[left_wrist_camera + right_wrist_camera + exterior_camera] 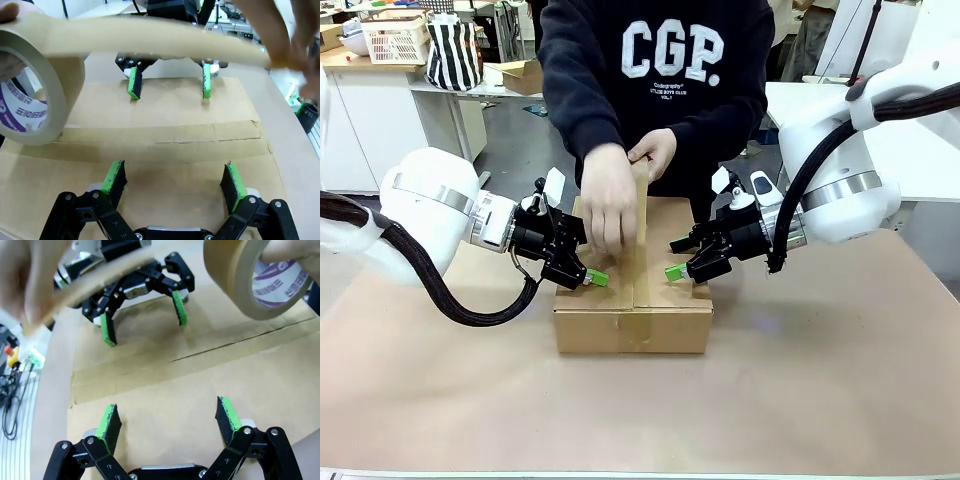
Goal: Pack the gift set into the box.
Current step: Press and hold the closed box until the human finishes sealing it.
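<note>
Covering the table (840, 400) is a sheet of brown paper, and on it, at the middle between the two arms, sits the box (632, 325) with its top flaps folded shut. A strip of brown tape already runs along the centre seam and down the near wall. The person (660, 70) stands at the far side in a dark sweatshirt with white lettering, both hands over the far part of the lid. One hand (610, 200) holds the free end of a tape above the lid while the other hand (655, 152) is just behind it at the far edge. In the left wrist view a tape roll (35, 85) is held above the lid, a length of tape stretched from it across the picture. The left gripper (597, 277) comes in from the left side and the right gripper (674, 272) from the right, each low over its own flap with its green pads (113, 177) spread wide apart and nothing between them. Whether the fingertips touch the cardboard I cannot tell.
</note>
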`<state>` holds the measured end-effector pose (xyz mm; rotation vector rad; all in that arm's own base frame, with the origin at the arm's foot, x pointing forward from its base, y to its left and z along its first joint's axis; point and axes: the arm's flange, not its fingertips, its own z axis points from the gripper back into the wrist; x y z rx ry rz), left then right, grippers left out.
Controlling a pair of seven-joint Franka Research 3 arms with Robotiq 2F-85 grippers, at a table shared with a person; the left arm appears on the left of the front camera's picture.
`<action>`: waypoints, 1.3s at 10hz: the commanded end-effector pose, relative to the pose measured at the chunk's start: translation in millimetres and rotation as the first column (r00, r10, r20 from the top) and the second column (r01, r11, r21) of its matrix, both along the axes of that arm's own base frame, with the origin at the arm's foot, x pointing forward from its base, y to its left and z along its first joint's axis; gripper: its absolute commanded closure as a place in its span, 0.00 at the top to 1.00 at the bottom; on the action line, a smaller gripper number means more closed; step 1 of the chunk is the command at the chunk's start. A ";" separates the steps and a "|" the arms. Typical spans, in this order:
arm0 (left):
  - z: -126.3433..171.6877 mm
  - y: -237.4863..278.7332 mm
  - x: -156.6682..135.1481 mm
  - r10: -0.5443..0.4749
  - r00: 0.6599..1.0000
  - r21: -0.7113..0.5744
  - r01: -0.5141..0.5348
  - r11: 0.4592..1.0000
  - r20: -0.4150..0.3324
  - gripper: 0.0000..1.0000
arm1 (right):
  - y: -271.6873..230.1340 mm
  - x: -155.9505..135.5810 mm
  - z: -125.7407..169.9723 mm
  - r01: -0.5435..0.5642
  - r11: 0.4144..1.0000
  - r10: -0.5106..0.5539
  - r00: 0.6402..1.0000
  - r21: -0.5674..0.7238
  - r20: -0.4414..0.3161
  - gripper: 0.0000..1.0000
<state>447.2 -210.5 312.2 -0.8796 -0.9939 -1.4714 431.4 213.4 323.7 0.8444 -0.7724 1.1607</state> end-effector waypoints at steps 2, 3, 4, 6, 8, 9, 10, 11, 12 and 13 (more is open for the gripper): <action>-2.6 0.4 -0.5 0.000 1.000 0.002 0.000 1.000 -0.005 1.00 | -0.6 -1.3 -3.5 0.002 1.000 -0.002 1.000 -0.005 -0.006 1.00; -2.6 0.4 -0.5 0.000 1.000 0.002 0.000 1.000 -0.005 1.00 | -0.6 -1.3 -3.5 0.002 1.000 -0.002 1.000 -0.005 -0.006 1.00; -2.6 0.4 -0.5 0.000 1.000 0.002 0.000 1.000 -0.005 1.00 | -0.6 -1.3 -3.5 0.002 1.000 -0.002 1.000 -0.005 -0.006 1.00; -2.6 0.4 -0.5 0.000 1.000 0.002 0.000 1.000 -0.005 1.00 | -0.6 -1.3 -3.5 0.002 1.000 -0.002 1.000 -0.005 -0.006 1.00; -2.6 0.4 -0.5 0.000 1.000 0.002 0.000 1.000 -0.005 1.00 | -0.6 -1.3 -3.5 0.002 1.000 -0.002 1.000 -0.005 -0.006 1.00; -2.6 0.4 -0.5 0.000 1.000 0.002 0.000 1.000 -0.005 1.00 | -0.6 -1.3 -3.5 0.002 1.000 -0.002 1.000 -0.005 -0.006 1.00; -2.6 0.4 -0.5 0.000 1.000 0.002 0.000 1.000 -0.005 1.00 | -0.6 -1.3 -3.5 0.002 1.000 -0.002 1.000 -0.005 -0.006 1.00; -2.6 0.4 -0.5 0.000 1.000 0.002 0.000 1.000 -0.005 1.00 | -0.6 -1.3 -3.5 0.002 1.000 -0.002 1.000 -0.005 -0.006 1.00; -2.6 0.4 -0.5 0.000 1.000 0.002 0.000 1.000 -0.005 1.00 | -0.6 -1.3 -3.5 0.002 1.000 -0.002 1.000 -0.005 -0.006 1.00; -2.6 0.4 -0.5 0.000 1.000 0.002 0.000 1.000 -0.005 1.00 | -0.6 -1.3 -3.5 0.002 1.000 -0.002 1.000 -0.005 -0.006 1.00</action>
